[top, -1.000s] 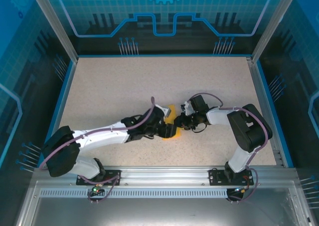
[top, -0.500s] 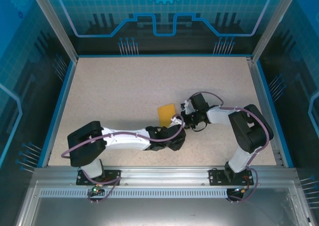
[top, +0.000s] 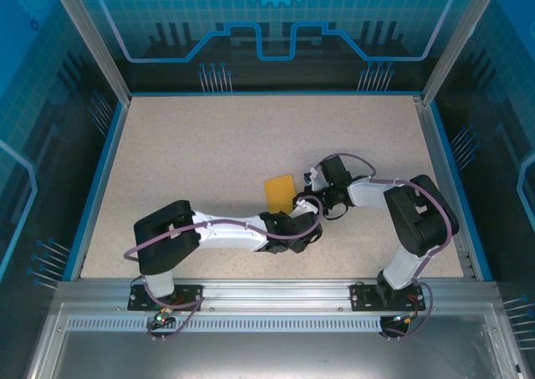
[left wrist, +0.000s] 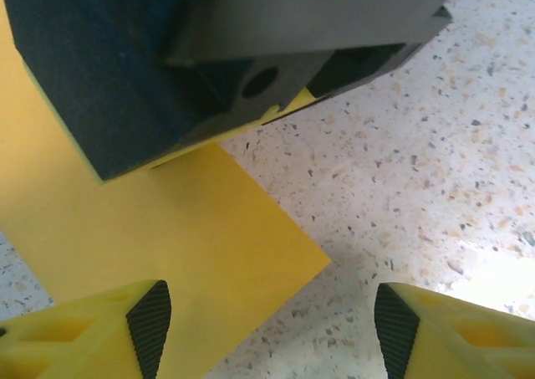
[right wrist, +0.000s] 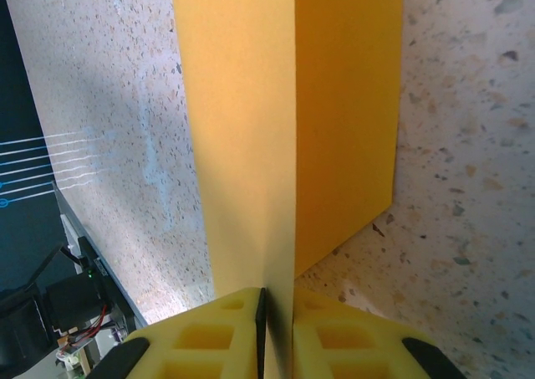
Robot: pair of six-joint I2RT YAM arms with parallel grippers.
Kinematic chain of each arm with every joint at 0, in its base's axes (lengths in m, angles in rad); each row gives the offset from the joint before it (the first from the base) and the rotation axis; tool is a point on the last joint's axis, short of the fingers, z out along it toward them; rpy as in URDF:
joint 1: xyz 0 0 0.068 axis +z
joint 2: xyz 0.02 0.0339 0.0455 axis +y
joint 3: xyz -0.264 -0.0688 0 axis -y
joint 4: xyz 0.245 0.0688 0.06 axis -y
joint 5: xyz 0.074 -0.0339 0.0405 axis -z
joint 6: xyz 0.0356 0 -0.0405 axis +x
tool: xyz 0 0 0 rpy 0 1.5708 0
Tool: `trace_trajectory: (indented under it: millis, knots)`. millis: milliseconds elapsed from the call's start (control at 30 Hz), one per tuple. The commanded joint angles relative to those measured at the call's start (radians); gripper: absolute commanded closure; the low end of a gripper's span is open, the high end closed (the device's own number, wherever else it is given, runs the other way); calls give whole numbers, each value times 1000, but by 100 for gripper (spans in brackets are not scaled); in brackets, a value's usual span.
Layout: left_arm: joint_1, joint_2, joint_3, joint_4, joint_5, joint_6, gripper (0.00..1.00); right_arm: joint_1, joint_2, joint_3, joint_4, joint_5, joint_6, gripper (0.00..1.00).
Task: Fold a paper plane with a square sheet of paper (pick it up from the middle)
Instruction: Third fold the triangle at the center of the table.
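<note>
The left gripper (left wrist: 272, 320) hovers low over the speckled table (left wrist: 435, 170) with its yellow fingers spread wide and nothing between them. Its left fingertip hangs over the near corner of the orange-yellow sheet of paper (left wrist: 167, 228); whether it touches cannot be told. The sheet sits near the middle of the table, between the two grippers. The right gripper (right wrist: 276, 299) is clamped on the sheet's edge, its pads nearly meeting with only the thin paper between them.
</note>
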Motion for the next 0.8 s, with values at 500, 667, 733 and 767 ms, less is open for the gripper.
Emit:
trace_trajectory:
  millis: [500,667,733,767]
  knots:
    - [-12,-22,-9,-14,-118,-23,71,-27,19,12,-23,-25,-9,83]
    - [-11,-36,-23,-10,-114,-32,82,-30,14,10,-27,-23,-11,82]
    - [-12,-43,-28,-8,-115,-33,87,-32,13,9,-28,-25,-10,81]
    - [-11,-46,-32,-6,-116,-37,90,-32,9,8,-30,-24,-10,80]
